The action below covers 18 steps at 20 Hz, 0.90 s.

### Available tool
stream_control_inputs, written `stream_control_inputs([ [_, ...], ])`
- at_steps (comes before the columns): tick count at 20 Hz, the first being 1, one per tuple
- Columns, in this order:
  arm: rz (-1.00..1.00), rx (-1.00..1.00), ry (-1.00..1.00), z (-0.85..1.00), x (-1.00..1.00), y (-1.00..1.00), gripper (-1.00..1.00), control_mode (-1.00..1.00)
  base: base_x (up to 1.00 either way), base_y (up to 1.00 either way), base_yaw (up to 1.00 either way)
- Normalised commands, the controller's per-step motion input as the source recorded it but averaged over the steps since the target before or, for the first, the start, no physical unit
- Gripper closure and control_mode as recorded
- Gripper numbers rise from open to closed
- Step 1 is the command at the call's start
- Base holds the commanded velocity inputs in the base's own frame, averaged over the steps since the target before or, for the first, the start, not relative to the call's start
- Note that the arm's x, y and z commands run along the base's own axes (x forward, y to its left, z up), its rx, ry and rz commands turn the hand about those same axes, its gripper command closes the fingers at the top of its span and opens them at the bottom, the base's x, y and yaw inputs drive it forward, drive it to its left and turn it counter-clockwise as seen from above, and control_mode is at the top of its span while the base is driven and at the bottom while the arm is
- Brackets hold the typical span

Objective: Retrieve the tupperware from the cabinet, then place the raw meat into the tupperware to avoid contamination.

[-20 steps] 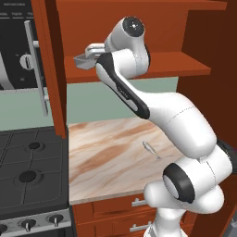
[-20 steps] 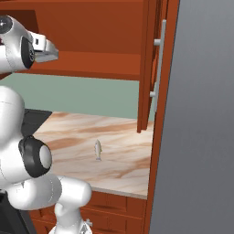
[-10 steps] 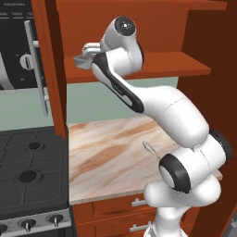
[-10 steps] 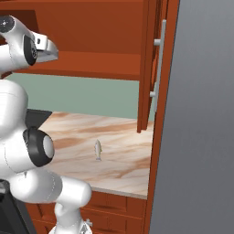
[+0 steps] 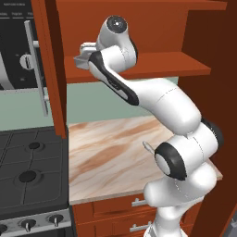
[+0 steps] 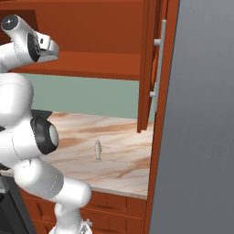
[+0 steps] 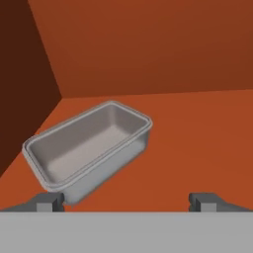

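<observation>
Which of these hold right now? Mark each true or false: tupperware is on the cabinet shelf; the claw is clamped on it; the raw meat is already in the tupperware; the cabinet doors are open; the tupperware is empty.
1. The tupperware sits on the shelf inside the cabinet. True.
2. The claw is clamped on the tupperware. False: its jaws stand wide open, one fingertip near the box's near corner, nothing gripped.
3. The raw meat is already in the tupperware. False: it lies on the marble counter below.
4. The cabinet doors are open. True: the door with the bar handle is swung out.
5. The tupperware is empty. True.
</observation>
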Motion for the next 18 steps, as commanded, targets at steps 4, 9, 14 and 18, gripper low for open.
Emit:
stream_control_inputs([
  [4, -0.03, 0.0, 0.02, 0.0, 0.3, 0.06, -1.0, -1.0, 0.0, 0.0, 0.0],
  [9, -0.03, 0.0, 0.03, -0.01, 0.3, 0.07, -1.0, -1.0, 0.0, 0.0, 0.0],
  [14, -0.03, 0.0, 0.02, -0.03, 0.29, 0.07, -1.0, -1.0, 0.0, 0.0, 0.0],
  [18, -0.03, 0.0, 0.02, 0.0, 0.26, 0.09, -1.0, -1.0, 0.0, 0.0, 0.0],
])
